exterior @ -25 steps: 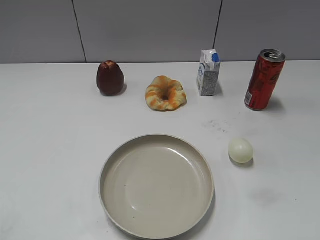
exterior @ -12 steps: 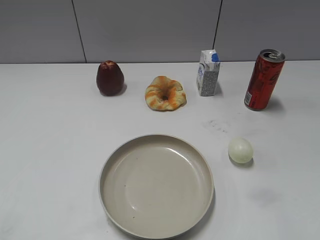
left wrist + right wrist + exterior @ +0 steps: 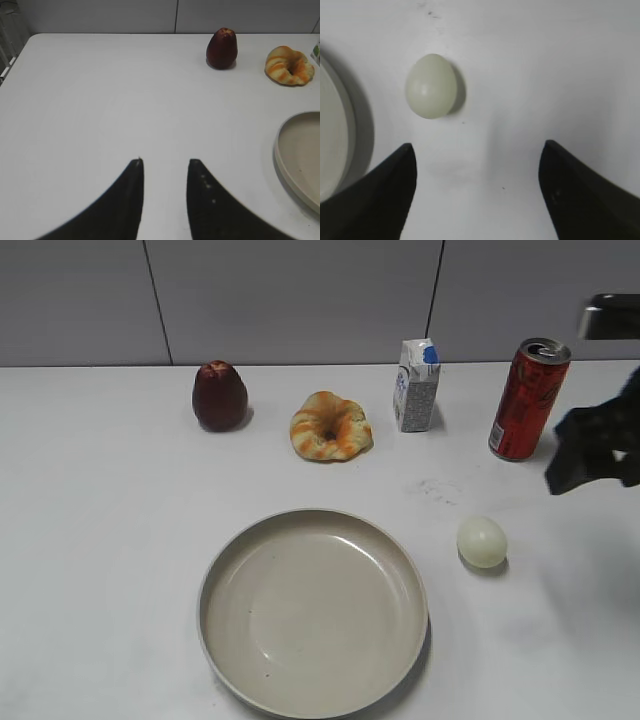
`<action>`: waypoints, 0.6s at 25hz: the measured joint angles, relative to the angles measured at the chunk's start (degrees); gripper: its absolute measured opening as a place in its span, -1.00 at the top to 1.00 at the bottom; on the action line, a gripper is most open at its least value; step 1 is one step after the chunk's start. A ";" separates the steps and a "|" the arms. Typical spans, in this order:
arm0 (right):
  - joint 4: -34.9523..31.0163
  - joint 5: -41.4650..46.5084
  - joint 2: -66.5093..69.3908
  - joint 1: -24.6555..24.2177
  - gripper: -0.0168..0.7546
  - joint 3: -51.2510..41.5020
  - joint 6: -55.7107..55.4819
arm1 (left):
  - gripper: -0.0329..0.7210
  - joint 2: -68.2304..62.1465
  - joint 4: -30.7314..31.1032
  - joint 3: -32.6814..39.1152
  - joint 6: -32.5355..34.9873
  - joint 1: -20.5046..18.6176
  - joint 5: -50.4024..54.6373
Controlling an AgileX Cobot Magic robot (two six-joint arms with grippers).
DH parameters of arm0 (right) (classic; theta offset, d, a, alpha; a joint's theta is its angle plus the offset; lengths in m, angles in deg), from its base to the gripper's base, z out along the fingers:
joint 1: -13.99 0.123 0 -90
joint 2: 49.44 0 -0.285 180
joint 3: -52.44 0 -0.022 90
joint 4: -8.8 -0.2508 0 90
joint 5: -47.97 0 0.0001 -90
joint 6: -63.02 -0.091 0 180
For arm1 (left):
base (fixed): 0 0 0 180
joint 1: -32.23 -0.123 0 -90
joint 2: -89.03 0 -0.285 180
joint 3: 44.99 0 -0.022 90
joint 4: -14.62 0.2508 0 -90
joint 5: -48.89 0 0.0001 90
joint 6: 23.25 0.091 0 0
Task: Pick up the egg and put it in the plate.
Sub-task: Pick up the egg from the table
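Egg (image 3: 430,86) lies free on bench (image 3: 100,520) beside plate (image 3: 405,570); likely light, slippery, fragile. Right claw (image 3: 477,192), spread wide, should pinch its midsection gently.

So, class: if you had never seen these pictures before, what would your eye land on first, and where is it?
The large beige plate at the front centre of the white table draws the eye first, empty and glossy. Just right of it, apart from the rim, lies the small pale egg. Along the back stand a dark red fruit, a pastry, a small carton and a red can, while a dark arm enters from the right edge.
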 joint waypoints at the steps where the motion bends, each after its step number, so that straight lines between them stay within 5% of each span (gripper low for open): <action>1: -0.02 -0.05 2.59 1.48 -0.53 1.40 -0.01 | 0.29 0.00 0.00 0.00 0.00 0.00 0.00; 7: 0.37 -0.17 19.77 8.80 -0.53 9.53 -0.58 | 0.29 0.00 0.00 0.00 0.00 0.00 0.00; 15: 1.88 0.32 31.43 9.57 -0.53 15.45 -2.82 | 0.29 0.00 0.00 0.00 0.00 0.00 0.00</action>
